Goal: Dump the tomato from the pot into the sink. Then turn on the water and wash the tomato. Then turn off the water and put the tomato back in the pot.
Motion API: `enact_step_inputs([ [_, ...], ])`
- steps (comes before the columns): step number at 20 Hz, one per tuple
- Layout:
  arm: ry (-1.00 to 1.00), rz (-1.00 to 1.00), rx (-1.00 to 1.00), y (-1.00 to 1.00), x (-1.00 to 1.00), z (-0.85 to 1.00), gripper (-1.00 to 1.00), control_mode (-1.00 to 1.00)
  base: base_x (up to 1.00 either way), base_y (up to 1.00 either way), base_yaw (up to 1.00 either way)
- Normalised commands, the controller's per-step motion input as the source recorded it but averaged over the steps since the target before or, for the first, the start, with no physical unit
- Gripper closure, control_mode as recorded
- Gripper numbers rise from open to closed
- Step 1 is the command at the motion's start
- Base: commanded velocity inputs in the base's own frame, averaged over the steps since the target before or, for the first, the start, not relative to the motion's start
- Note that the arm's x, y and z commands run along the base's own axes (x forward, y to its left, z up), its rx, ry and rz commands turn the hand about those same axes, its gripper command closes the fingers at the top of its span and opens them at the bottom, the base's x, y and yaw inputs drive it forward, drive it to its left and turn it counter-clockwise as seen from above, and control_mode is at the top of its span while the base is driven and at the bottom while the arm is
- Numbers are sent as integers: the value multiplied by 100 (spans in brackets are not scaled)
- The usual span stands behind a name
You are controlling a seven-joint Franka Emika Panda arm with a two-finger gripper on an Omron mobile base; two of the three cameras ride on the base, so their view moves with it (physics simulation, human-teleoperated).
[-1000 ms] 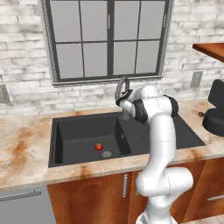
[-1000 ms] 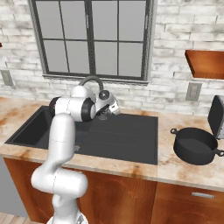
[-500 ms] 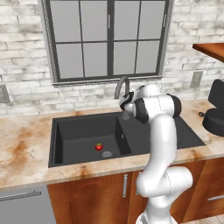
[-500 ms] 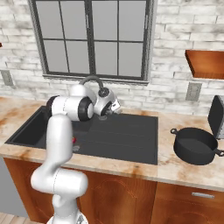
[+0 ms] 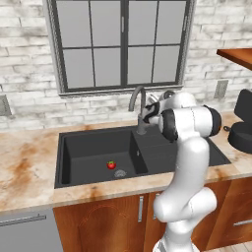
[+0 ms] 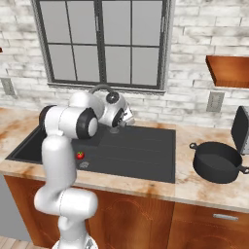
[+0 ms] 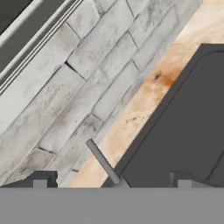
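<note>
Tomato in basin, gripper at faucet

Tomato (image 5: 111, 165) is lying in the sink (image 5: 88, 152) basin beside the drain. Gripper (image 5: 147, 114) is hovering with fingers spread at the faucet lever (image 7: 101, 161). Black pot (image 6: 217, 161) is sitting on the counter

A marbled tan counter (image 5: 29, 167) holding a black sink (image 5: 182, 152), with a black pot (image 6: 216, 163) resting at its right end.

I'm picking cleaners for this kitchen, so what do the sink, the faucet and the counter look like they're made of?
The sink: matte black, probably composite or coated stone, with no gloss or glare. The faucet: dark grey metal by its smooth, slim gooseneck, in a brushed-looking finish. The counter: polished stone, likely marble or granite, beige with rust-coloured veining.
</note>
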Motion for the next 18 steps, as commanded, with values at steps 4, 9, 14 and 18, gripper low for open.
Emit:
enact_step_inputs([
  [4,0,0,0,-13,-95,39,-100,-100,0,0,0],
  [9,1,0,-1,-3,-94,29,-100,-100,0,0,0],
  [14,5,1,-22,16,-54,71,-100,-100,0,0,0],
  [18,32,13,-7,9,-37,69,-100,-100,0,0,0],
])
